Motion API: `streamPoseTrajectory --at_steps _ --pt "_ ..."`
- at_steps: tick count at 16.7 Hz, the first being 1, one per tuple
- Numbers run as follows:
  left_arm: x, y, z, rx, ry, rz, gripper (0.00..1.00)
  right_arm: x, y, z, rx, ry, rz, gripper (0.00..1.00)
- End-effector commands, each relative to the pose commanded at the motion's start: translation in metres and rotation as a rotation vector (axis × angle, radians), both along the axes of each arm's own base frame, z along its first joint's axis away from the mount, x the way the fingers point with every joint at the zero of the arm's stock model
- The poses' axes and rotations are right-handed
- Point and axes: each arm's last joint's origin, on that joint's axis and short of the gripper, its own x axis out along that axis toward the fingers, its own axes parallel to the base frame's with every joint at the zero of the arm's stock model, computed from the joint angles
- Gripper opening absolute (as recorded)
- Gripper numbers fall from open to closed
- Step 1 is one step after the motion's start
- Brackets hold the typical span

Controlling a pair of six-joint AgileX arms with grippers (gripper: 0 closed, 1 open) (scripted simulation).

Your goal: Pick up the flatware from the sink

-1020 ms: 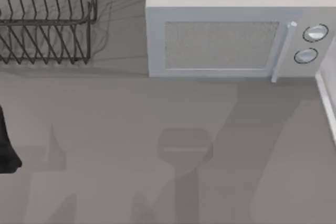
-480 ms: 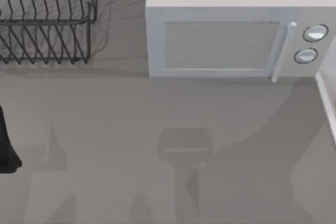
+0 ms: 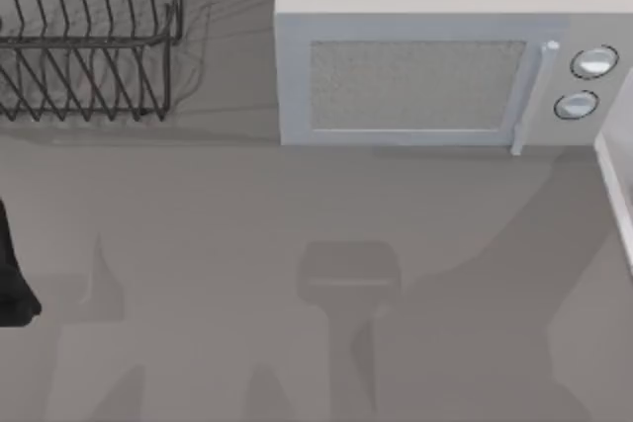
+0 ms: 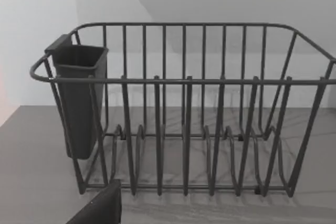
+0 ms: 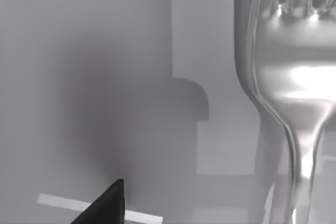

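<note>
The flatware [image 5: 286, 77] is a shiny silver fork. It hangs close before the right wrist camera, tines away from it, well above the grey counter [image 5: 79, 77]. Its handle runs down out of the picture toward my right gripper [image 5: 107, 205], of which a black tip shows. That gripper is shut on the fork. My left arm [image 3: 12, 274] is parked at the counter's left edge, and its gripper [image 4: 100, 205] faces the dish rack. The sink is out of view.
A black wire dish rack [image 3: 89, 46] with a dark cutlery cup [image 4: 79, 98] stands at the back left. A white microwave [image 3: 435, 56] fills the back right. A pale raised rim [image 3: 618, 195] runs along the right edge. Arm shadows lie across the counter [image 3: 218, 205].
The broad shadow on the counter's right half has shifted and changed outline, so the right arm has moved. The left arm has stayed put.
</note>
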Motion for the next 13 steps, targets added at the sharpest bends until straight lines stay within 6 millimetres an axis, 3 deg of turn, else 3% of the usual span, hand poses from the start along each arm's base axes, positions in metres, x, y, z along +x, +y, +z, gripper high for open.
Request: streamPoseTrajectory --at_steps 10,13 --pt "0.0 0.0 0.0 0.0 0.0 0.0 1.0 0.0 0.0 0.0 0.0 0.0 0.0 0.02" --pt "0.0 0.0 0.0 0.0 0.0 0.0 1.0 0.0 0.0 0.0 0.0 0.0 0.0 0.0"
